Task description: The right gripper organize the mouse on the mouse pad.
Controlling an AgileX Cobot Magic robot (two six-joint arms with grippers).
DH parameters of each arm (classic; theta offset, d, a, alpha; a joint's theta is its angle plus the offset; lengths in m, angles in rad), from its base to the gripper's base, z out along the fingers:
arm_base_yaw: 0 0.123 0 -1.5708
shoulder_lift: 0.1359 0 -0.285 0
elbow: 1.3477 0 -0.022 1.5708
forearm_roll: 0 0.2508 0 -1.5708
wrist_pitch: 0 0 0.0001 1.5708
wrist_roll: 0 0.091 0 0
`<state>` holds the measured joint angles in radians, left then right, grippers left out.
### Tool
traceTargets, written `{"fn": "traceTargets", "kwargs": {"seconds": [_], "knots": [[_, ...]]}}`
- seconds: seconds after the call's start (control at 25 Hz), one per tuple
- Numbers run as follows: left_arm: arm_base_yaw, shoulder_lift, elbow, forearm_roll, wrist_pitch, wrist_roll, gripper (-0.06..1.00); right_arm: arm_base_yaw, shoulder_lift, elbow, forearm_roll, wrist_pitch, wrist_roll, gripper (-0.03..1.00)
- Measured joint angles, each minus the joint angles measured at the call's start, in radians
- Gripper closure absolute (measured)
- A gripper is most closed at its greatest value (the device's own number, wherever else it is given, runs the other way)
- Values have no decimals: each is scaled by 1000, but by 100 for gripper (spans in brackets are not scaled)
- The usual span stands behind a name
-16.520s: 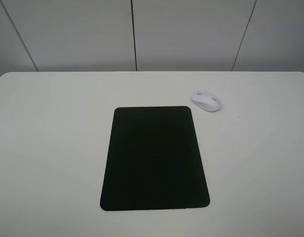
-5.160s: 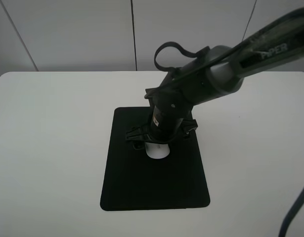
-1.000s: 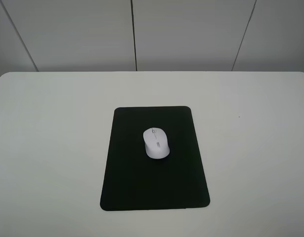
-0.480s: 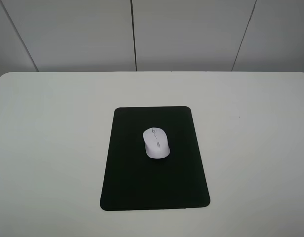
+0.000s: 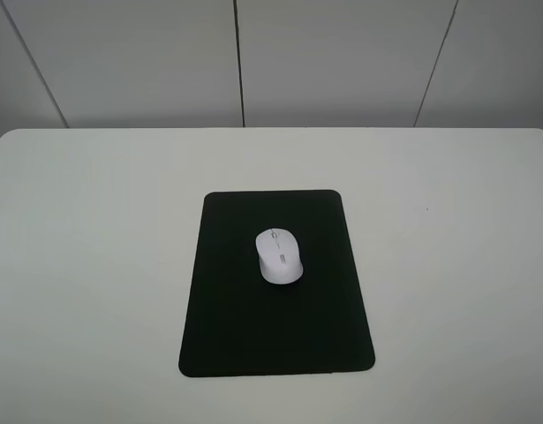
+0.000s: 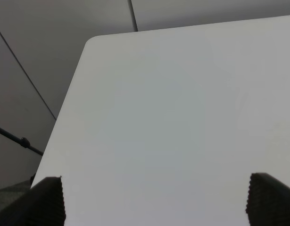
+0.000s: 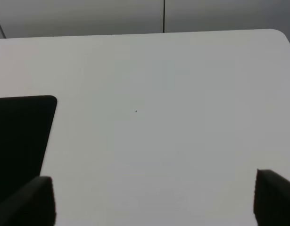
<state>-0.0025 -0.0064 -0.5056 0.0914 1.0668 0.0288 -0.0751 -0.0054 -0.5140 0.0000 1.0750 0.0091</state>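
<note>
Right gripper (image 7: 154, 200): only the two fingertips show, at the frame's lower corners; body cut off. Left gripper (image 6: 154, 200): same, tips only. Mouse pad (image 7: 20, 136): cut by the right wrist frame edge, one corner visible. Grey mark on mouse (image 5: 279, 255): too small to read.

Left gripper (image 6: 154, 200) jaws apart over white table (image 6: 173, 108).

mouse (image 5: 279, 256) — from table (image 5: 94, 265) onto mouse pad (image 5: 253, 327)
</note>
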Motion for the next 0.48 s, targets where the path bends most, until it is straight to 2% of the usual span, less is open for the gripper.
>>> {"fn": "traceTargets", "kwargs": {"seconds": [0.48], "knots": [[0, 0, 0, 0, 0, 0, 16, 0, 0, 0, 0, 0, 0, 14]]}}
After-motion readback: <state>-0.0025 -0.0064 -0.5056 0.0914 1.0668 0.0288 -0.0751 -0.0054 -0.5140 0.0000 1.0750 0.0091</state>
